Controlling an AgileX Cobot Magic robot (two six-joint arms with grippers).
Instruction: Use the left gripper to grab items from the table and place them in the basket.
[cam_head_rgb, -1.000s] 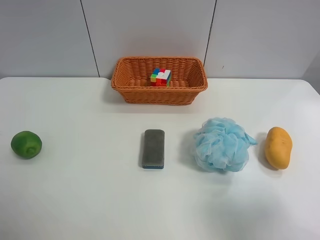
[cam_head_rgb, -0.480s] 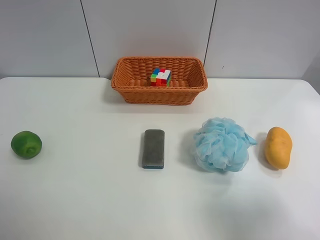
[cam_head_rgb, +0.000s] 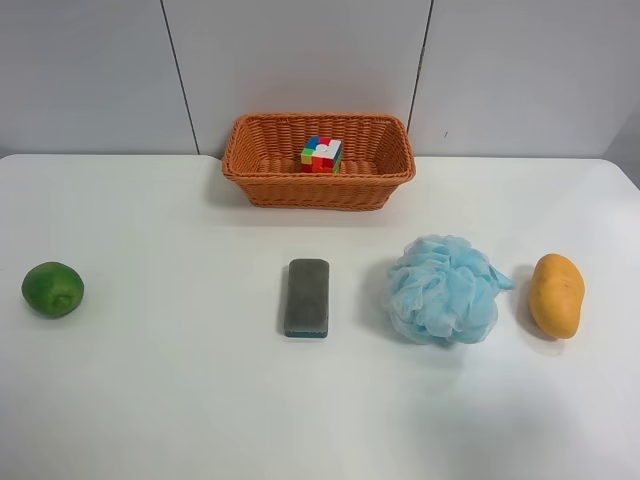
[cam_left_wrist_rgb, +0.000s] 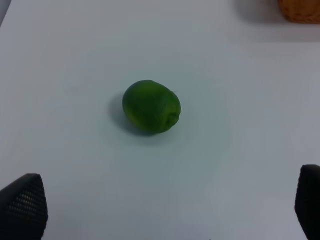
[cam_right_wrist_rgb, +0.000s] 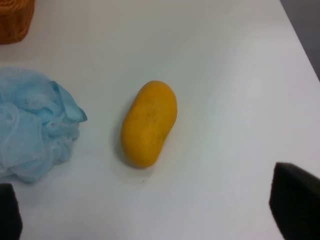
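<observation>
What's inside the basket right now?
The basket holds one multicoloured puzzle cube, sitting near its back wall. The rest of the visible floor is bare; the strip behind the near wall is hidden.

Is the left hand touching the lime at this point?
Apart. The left wrist view shows the lime alone on the table, with bare white surface between it and both fingertips of the open left hand.

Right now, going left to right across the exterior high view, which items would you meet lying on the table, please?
lime → sponge block → bath pouf → potato-shaped object
</observation>
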